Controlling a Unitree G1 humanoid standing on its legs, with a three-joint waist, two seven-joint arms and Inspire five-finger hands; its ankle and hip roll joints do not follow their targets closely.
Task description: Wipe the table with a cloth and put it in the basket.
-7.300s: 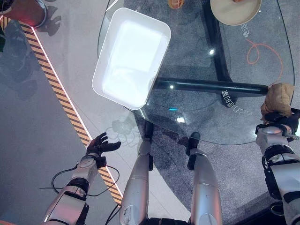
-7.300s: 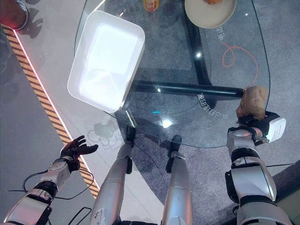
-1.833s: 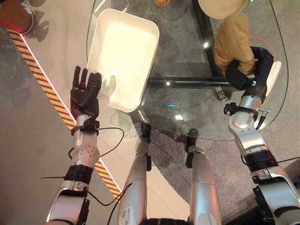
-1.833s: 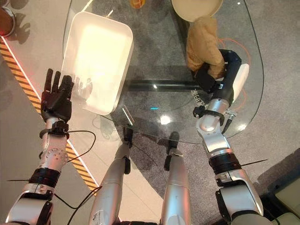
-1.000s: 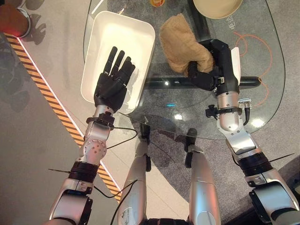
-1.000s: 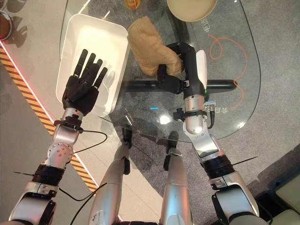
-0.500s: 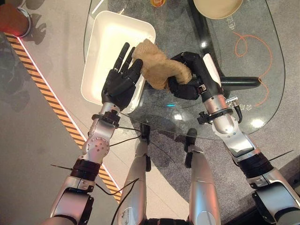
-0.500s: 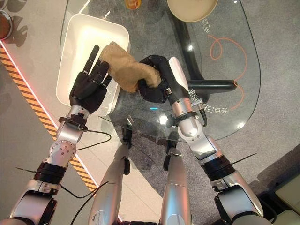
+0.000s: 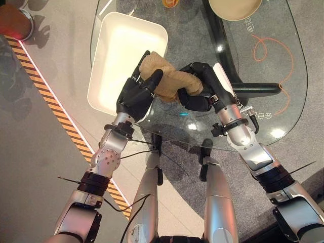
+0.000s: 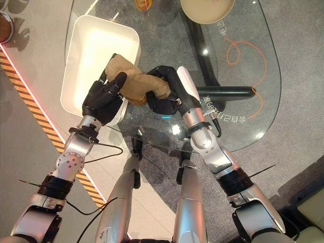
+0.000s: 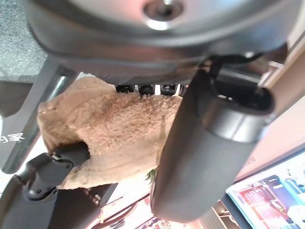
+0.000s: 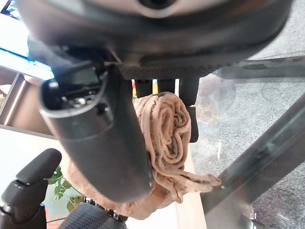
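Left eye view: tan cloth bridged between both hands above the glass table, just beside the near corner of the white basket. Right hand curled tight round one end of the cloth, bunched folds showing past its thumb in the right wrist view. Left hand still open around the other end, thumb laid across the pile and fingers behind it, not yet gripped from both sides. Looks like a handover, probably because the basket lies beyond the left hand, on that arm's side and far from the right. Basket bare inside, nothing in it yet. Beyond the right hand, a beige bowl at the table's far edge, contents not discernible.
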